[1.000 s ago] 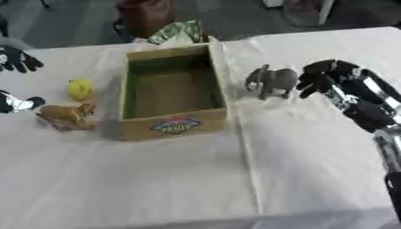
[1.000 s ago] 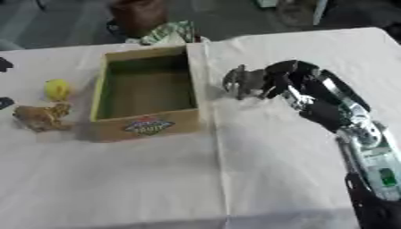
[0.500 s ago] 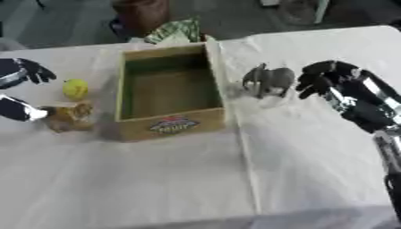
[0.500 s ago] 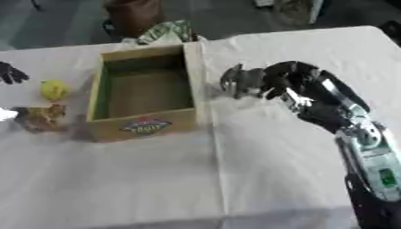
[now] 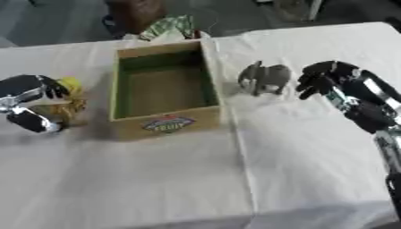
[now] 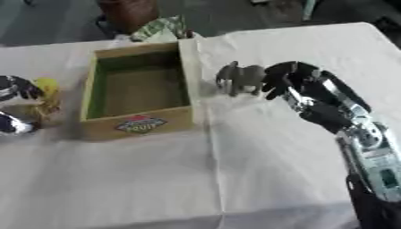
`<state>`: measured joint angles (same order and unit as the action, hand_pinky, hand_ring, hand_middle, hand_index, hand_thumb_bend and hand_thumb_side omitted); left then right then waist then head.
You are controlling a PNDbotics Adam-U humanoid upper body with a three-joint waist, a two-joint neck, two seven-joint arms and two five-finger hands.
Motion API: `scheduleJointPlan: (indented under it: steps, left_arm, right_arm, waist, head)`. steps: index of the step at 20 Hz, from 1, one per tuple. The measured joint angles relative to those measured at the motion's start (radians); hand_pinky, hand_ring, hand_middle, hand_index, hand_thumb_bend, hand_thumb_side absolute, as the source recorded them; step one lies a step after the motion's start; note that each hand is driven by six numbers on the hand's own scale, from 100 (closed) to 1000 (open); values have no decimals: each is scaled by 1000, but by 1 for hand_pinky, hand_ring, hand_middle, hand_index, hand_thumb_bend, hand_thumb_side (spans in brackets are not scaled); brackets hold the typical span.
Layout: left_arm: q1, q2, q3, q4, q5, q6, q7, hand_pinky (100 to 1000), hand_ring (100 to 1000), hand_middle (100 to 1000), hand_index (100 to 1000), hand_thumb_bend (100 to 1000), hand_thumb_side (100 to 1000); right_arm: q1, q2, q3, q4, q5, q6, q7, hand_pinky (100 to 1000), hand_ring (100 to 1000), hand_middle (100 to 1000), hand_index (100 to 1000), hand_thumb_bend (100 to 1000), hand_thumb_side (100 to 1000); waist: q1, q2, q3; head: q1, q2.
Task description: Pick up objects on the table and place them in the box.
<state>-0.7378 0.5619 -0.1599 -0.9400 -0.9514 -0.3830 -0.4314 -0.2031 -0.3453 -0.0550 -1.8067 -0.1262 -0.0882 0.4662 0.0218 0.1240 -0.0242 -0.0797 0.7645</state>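
My right hand (image 5: 333,80) sits relaxed beside the grey elephant (image 5: 263,78); my left hand (image 5: 30,102) is open at yellow toys (image 5: 67,99) left of the box (image 5: 163,94).

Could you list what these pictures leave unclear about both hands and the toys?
- Left hand: covers the tan toy animal in both views; grip unclear.
- Yellow ball: partly behind that hand.
- Right hand: beside the grey elephant toy; contact blurred.
- Cardboard box: label unreadable.

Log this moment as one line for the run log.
left hand: open at tan animal toy | right hand: open beside grey elephant toy | box: empty
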Motion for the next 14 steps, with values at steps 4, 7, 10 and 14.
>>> scheduleJointPlan:
  steps: [4, 7, 10, 14]
  left_arm:
    - [7, 0, 7, 22, -29, 6, -20, 622, 525, 502, 697, 100, 172]
    - [9, 0, 12, 27, -31, 14, -28, 594, 474, 441, 643, 100, 209]
    - [9, 1, 17, 24, -21, 19, -38, 587, 459, 415, 620, 100, 231]
    - [4, 10, 28, -12, 25, 21, -56, 584, 454, 406, 613, 100, 254]
  right_arm:
    - [0, 3, 0, 0, 0, -1, 1, 613, 670, 647, 767, 100, 485]
    - [-1, 6, 0, 0, 0, -2, 2, 613, 670, 647, 767, 100, 485]
    - [0, 7, 0, 1, 0, -2, 2, 614, 670, 647, 767, 100, 484]
    - [0, 7, 0, 3, 0, -2, 2, 614, 671, 647, 767, 100, 484]
  waist:
    - [0, 0, 1]
    - [0, 0, 2]
    - [0, 0, 2]
    - [1, 0, 4]
  head:
    - [-1, 0]
    - [-1, 0]
    - [-1, 0]
    - [-2, 0]
